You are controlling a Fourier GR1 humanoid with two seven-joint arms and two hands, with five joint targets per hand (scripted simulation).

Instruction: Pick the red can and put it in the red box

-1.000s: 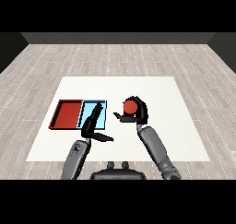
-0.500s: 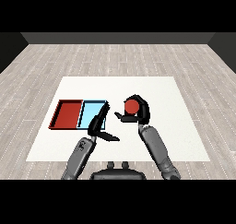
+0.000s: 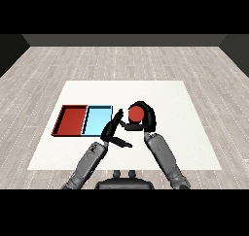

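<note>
At the far left of the white bench lies the shallow red tray, with the shallow light blue tray touching its right edge. Just right of the blue tray the robot's left hand stands with straight fingers pointing up and the thumb stretched out low to the right; it holds nothing and sits close beside the small red cylindrical can. That can is in the right hand, whose black fingers curl over and around it, near the middle of the bench and well apart from the red tray. To do this step well, the can probably has to travel left across the blue tray, staying upright and high enough to pass both rims, before being released over the red tray; the left hand appears placed to receive or steady it.
</note>
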